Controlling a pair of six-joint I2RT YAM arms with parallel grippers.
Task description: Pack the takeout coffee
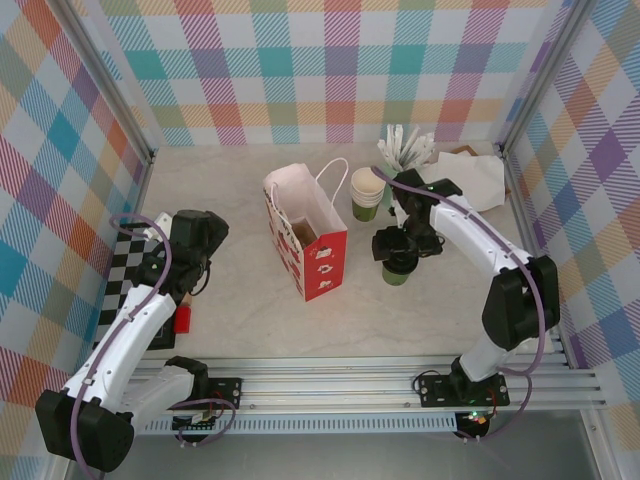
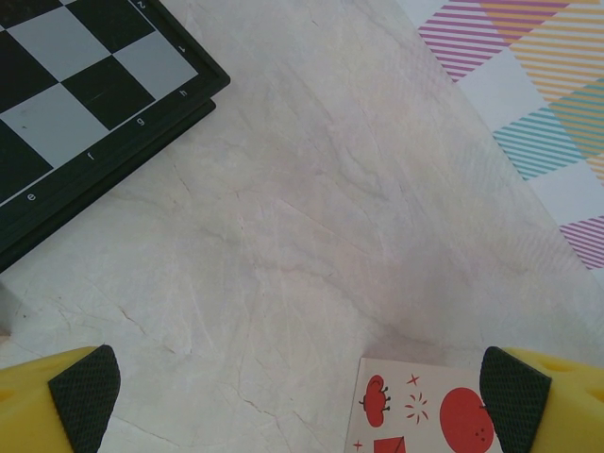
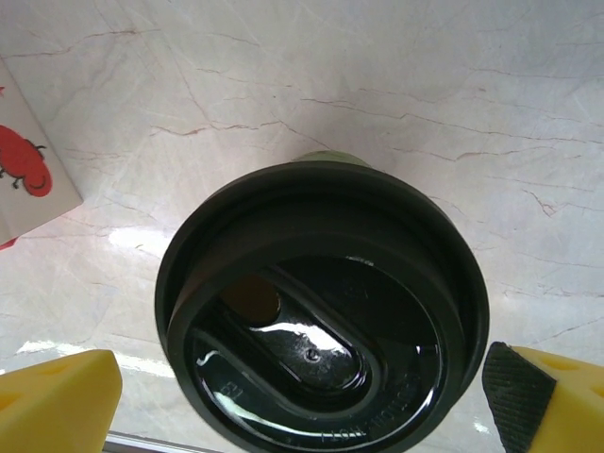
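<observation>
**The takeout coffee [image 3: 321, 283] sat between the spread fingers [image 3: 57, 396] of the right gripper [image 3: 302, 382]**

In the right wrist view the two yellow fingers stood apart at the lower corners of the frame, and the round black lid [image 3: 377, 236] of the coffee filled the space between them. On the left side a strip of table [image 3: 453, 85] showed between finger and lid. On the right side the dark pad [image 3: 514, 392] was just beside the rim (I cannot tell if it touched).

In the top view the right gripper [image 1: 398, 243] hung over the cup [image 1: 397, 272], which stood upright on the table, right of centre. Just left of it stood the paper bag [image 1: 325, 265], red and white, upright and with its mouth open. Above the coffee in the frame stood another green cup [image 1: 367, 195], without lid and cream inside, and further up right a bunch of white wrapped sticks [image 1: 405, 148]. A white crumpled sheet [image 1: 478, 178] lay near the upper right corner of the table.

The fingers [image 2: 80, 396] of the left gripper [image 2: 297, 401] were wide apart too, with mostly bare table between them. A printed corner of the bag [image 2: 425, 415] showed at the lower edge near the right finger, and the chessboard [image 2: 75, 104] lay at the upper left. In the top view the left gripper [image 1: 198, 235] was at the left, well apart from the coffee.
</observation>
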